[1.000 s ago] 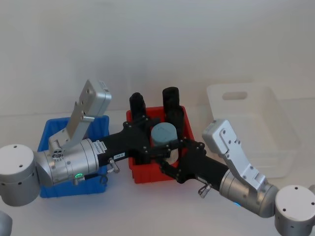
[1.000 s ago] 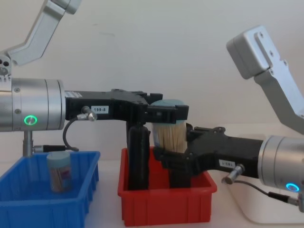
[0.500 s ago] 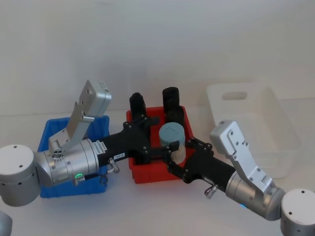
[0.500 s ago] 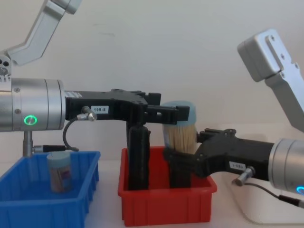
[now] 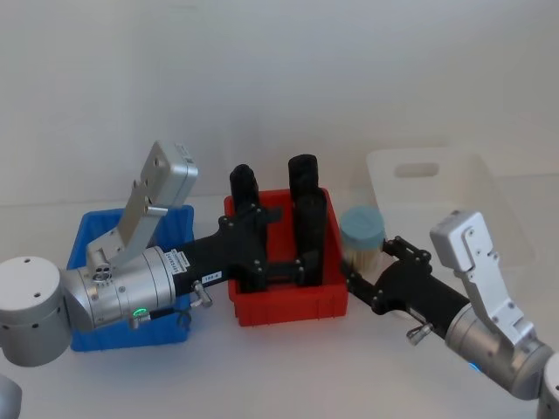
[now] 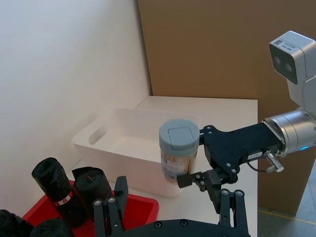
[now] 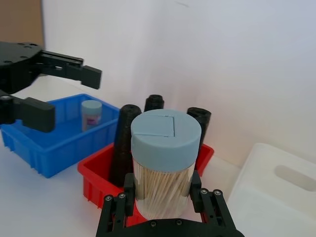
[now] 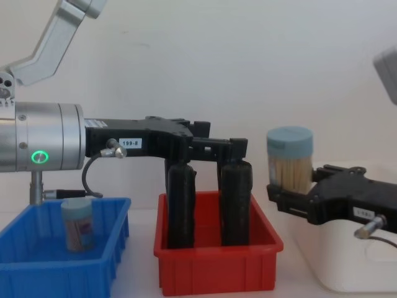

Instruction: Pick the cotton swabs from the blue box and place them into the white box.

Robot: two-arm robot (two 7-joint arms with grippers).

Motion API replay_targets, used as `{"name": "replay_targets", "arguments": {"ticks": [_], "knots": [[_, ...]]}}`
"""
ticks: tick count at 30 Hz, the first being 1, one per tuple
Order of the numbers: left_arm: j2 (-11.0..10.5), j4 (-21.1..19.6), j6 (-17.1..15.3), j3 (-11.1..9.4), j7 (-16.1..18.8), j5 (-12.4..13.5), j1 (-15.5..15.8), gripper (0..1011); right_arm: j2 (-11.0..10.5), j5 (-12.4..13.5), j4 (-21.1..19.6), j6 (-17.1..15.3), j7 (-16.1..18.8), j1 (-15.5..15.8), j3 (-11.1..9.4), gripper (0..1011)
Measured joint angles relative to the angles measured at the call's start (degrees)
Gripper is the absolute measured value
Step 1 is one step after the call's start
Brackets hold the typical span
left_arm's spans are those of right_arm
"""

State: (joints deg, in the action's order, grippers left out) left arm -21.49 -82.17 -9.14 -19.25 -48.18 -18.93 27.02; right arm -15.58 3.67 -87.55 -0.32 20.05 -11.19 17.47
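Here, a cotton swab tub (image 8: 289,158) is gripped upright by the right gripper (image 8: 290,192). Its fingers (image 7: 129,190) are closed on the lower part of the clear wall, one on each side. The light blue lid and the upper part of the sticks are left free above them.

The tub is held in the air above the tabletop (image 5: 279,367), in the gap between the red bin (image 8: 217,270) and the white box (image 8: 335,273). In the chest view it is seen just right of the red bin's right wall and close to the white box's left side, higher than the rims of both.

The left gripper (image 5: 293,238) is stretched out level over the red bin. Its fingers (image 6: 112,210) are spread wide, with nothing held between them. The black rolls (image 5: 303,179) standing in the red bin are seen just beneath and beside those fingers. Whether the rolls are touched by them cannot be told.

A second tub (image 8: 77,223) of swabs is seen standing upright in the blue box (image 8: 37,248), beneath the left arm in the chest view. The blue box, the red bin and the white box are set in a row across the tabletop from the robot's left to its right, with the red bin placed between the other two.
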Motion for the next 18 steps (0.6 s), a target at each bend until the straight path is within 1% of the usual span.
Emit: {"name": "replay_targets", "arguments": {"ticks": [9, 15, 18], "knots": [[0.0, 0.0, 0.0, 0.0, 0.0, 0.0, 0.0, 1004, -2.0, 2.1, -0.5, 0.4, -4.9, 1.3, -2.2, 639], [0.0, 0.0, 0.0, 0.0, 0.0, 0.0, 0.0, 1004, -2.8, 3.7, 1.2, 1.0, -8.9, 0.9, -3.9, 639], [0.0, 0.0, 0.0, 0.0, 0.0, 0.0, 0.0, 1004, -2.9, 4.3, 2.3, 1.3, -9.8, 0.3, -4.4, 639]]}}
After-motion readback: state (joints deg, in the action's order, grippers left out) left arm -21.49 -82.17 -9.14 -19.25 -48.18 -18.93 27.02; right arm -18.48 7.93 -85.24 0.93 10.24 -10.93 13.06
